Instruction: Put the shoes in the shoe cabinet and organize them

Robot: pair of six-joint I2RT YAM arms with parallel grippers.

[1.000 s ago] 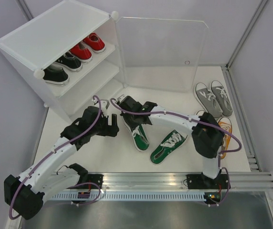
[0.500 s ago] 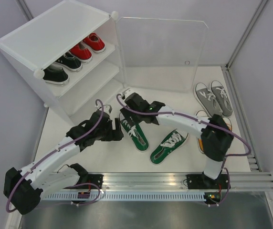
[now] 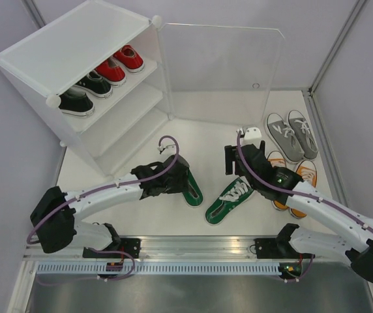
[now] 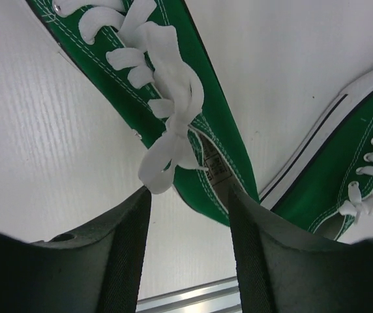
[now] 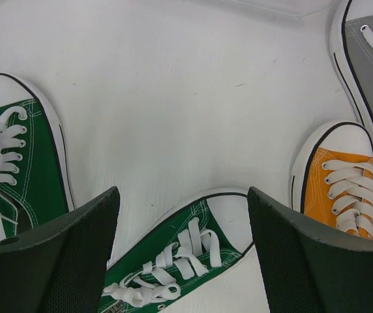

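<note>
The left gripper is half closed over a green shoe, with one finger over the shoe's opening and the other outside its side, and the laces running away from it. It is narrowing but does not look clamped yet. A second ago this gripper hung wide open on the cabinet side of the shoe. It has since reached across and come down over the shoe.

The right gripper, which had been clenched on that same shoe a second ago, has released it. It has swung away from the shoe cabinet and now stands spread wide with nothing in it above the second green shoe. I read this as a handover: the arm nearer the cabinet takes the shoe for shelving, and the other arm lines up on its mate.

The first green shoe lies on the tabletop just in front of the cabinet's lowest tier, and its mate lies a little farther out. The orange pair and the grey pair sit well apart from the cabinet, past the free edge of its open door panel.

The left wrist camera shows a sliver of tabletop between one finger and the shoe's side, while from overhead the gripper hides the laced front but leaves the heel in view. Only the overhead view shows the cabinet, with the red pair and the black pair on the top tier and no shoes visible on the two tiers below.
</note>
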